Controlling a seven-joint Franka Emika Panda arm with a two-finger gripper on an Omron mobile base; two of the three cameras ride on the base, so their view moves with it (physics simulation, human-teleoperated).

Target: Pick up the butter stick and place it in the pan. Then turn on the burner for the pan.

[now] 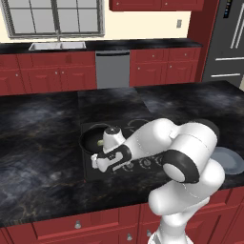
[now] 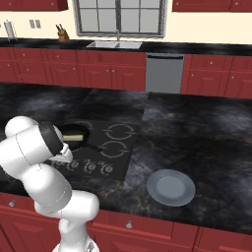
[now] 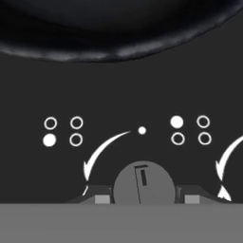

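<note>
Gripper [image 3: 143, 198] astride grey knob [image 3: 143, 182], butter stick [image 2: 74, 137] in pan [image 1: 91, 138], no legible writing

A dark marbled worktop [image 2: 197, 128] is carried on red cabinets. A flat black cooktop [image 2: 125, 147] is set into it, marked with thin grey burner rings [image 2: 121, 132] and a row of small round knobs [image 2: 91, 167] along its near edge. The pan [image 1: 90, 138] is seen resting on the cooktop over the far left ring. A grey-blue plate [image 2: 171, 187] lies directly on the worktop, well apart from the cooktop, to its right near the front edge.
</note>
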